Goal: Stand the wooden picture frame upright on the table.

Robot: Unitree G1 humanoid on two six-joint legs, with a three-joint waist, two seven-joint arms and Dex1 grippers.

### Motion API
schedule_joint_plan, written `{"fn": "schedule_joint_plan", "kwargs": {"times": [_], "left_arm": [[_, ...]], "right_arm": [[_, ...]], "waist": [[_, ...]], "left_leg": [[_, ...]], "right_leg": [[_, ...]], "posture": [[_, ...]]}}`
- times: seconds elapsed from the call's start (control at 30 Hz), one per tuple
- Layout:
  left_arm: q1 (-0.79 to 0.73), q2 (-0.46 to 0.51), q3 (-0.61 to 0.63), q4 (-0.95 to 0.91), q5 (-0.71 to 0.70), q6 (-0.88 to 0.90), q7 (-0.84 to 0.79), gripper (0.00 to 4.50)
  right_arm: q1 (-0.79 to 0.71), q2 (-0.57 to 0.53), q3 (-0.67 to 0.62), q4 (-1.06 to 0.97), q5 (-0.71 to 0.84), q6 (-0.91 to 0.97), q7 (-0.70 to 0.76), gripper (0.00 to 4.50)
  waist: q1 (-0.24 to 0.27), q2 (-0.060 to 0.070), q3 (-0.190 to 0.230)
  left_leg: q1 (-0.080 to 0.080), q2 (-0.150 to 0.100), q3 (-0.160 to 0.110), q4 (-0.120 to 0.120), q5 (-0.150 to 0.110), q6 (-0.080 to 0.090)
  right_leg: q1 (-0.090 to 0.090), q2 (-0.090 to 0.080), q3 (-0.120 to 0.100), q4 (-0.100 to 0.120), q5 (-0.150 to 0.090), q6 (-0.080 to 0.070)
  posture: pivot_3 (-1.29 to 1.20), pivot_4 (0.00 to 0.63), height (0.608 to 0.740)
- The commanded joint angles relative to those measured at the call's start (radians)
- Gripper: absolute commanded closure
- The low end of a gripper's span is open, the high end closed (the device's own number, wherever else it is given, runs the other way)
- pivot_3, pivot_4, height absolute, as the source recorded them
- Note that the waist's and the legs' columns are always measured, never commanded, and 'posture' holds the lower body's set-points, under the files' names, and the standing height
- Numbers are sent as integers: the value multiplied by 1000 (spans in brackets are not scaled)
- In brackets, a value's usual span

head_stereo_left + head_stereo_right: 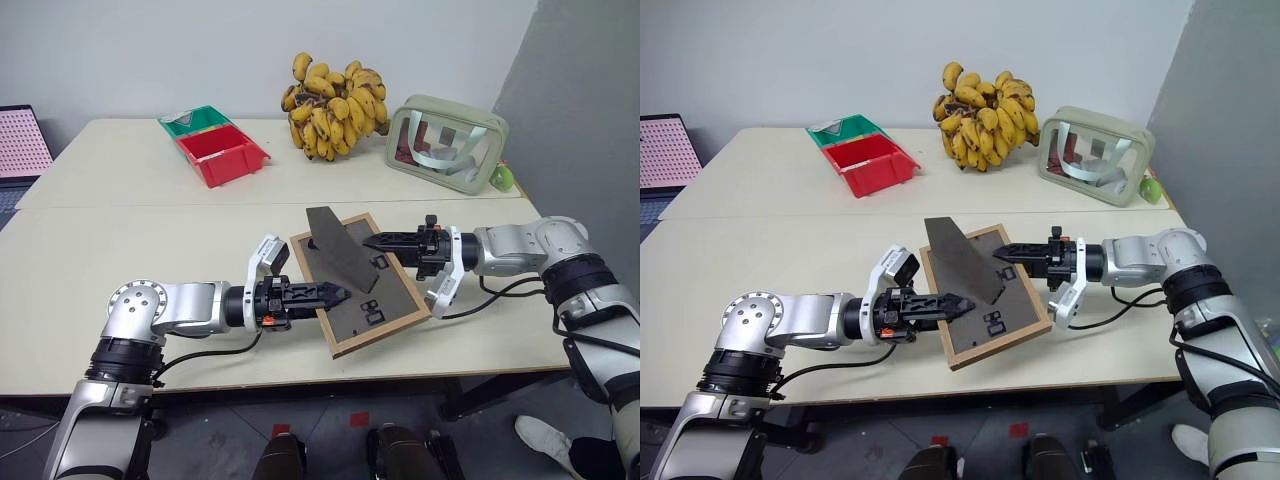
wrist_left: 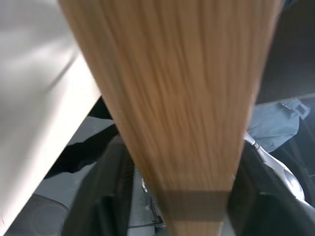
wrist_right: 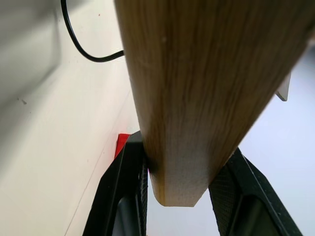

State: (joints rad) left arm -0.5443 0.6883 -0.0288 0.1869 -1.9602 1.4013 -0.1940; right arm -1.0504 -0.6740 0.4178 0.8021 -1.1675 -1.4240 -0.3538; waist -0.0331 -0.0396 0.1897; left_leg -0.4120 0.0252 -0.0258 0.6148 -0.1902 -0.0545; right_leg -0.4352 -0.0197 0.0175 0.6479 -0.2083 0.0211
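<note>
The left pincer (image 1: 335, 295) was opening and the right pincer (image 1: 375, 240) was apparently closed on the wooden picture frame (image 1: 385, 305), held tilted above the desk (image 1: 150, 260), stand unfolded, not yet stood.

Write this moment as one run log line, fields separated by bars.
wooden picture frame: held above table, back up, stand out | left gripper: opening at frame edge | right gripper: on opposite edge

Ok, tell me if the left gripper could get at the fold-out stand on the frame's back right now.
Probably not right now. The left gripper sits at the wooden picture frame's near edge, letting go of it while the right gripper holds it. The stand sticks up unobstructed, but reaching it means clearing the edge first.
</note>
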Motion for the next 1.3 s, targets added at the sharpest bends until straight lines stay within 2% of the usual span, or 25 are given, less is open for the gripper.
{"fn": "schedule_joint_plan", "kwargs": {"times": [0.03,0.1,0.2,0.23,0.33,0.37,0.4,0.47,0.57,0.67,0.77,0.9,1.07,1.13,1.2,1.3], "left_arm": [[-2,53,82,-18,-12,-72,33,903],[10,69,123,-46,-12,-107,50,556],[70,109,237,-119,3,-201,108,56],[88,119,255,-153,33,-221,124,9],[157,170,295,-414,293,-298,145,0],[173,174,301,-461,336,-319,146,0],[195,189,294,-521,416,-345,123,0],[236,203,260,-630,599,-415,81,0],[287,200,206,-740,811,-514,38,0],[338,188,157,-785,978,-595,-5,0],[377,178,123,-780,1108,-660,-39,0],[394,126,126,-761,1154,-681,-71,0],[376,100,115,-745,1223,-688,-119,0],[371,87,108,-737,1245,-690,-135,0],[364,73,105,-730,1260,-686,-148,0],[334,55,101,-708,1280,-679,-170,0]], "right_arm": [[-39,-20,-8,121,131,-2,26,3234],[-46,-1,0,205,201,-5,87,3234],[-68,88,-32,418,404,27,340,3234],[-72,118,-58,465,474,49,438,3234],[-68,331,-307,468,946,508,1085,3234],[-69,370,-357,445,1042,633,1220,3234],[-77,399,-371,429,1075,711,1300,3234],[-105,453,-418,415,1152,950,1396,3234],[-156,508,-486,425,1257,1312,1492,3234],[-168,516,-466,422,1263,1524,1599,3234],[-139,513,-401,400,1211,1545,1653,3234],[-151,525,-411,416,1228,1672,1616,3234],[-154,523,-402,422,1218,1715,1593,3234],[-160,526,-414,426,1228,1729,1575,2533],[-160,526,-417,424,1232,1733,1569,2174],[-137,504,-398,402,1219,1718,1587,1346]], "waist": [[0,0,0],[0,0,0],[-8,-2,1],[-17,-4,2],[-33,-8,4],[-34,-8,5],[-28,-7,5],[-21,-6,6],[-3,-3,8],[6,-2,8],[7,-2,8],[4,-2,8],[0,-2,8],[-1,-2,8],[0,-2,8],[0,-2,8]], "left_leg": [[1,0,0,0,0,0],[2,0,0,0,0,0],[10,0,1,-1,-1,1],[13,1,1,-2,-1,1],[15,3,0,-2,-1,2],[16,4,0,-2,-1,2],[16,5,0,-2,0,2],[16,5,-2,-2,0,2],[15,5,-1,-2,0,2],[13,4,0,-2,0,2],[12,4,1,-3,0,2],[11,4,2,-3,0,2],[12,5,1,-3,0,2],[12,5,1,-3,0,2],[12,5,1,-3,0,2],[11,5,1,-3,0,2]], "right_leg": [[1,0,0,0,0,0],[3,0,0,-1,0,0],[12,0,1,-4,0,0],[15,0,1,-4,-1,-1],[16,1,0,-3,0,-1],[17,3,0,-2,1,-2],[16,3,-1,-1,2,-3],[16,3,-2,0,2,-3],[15,3,-3,-1,1,-4],[14,2,-3,-3,1,-4],[13,2,-3,-5,1,-4],[11,2,-2,-4,1,-4],[11,3,-2,-3,1,-4],[11,3,-2,-3,1,-4],[12,3,-2,-3,1,-4],[12,3,-2,-3,1,-3]], "posture": [[0,150,740],[0,150,740],[0,150,740],[0,150,740],[0,150,740],[0,150,740],[0,150,740],[0,150,740],[0,150,740],[0,150,740],[0,150,740],[0,150,740],[0,150,740],[0,150,740],[0,150,740],[0,150,740]]}}
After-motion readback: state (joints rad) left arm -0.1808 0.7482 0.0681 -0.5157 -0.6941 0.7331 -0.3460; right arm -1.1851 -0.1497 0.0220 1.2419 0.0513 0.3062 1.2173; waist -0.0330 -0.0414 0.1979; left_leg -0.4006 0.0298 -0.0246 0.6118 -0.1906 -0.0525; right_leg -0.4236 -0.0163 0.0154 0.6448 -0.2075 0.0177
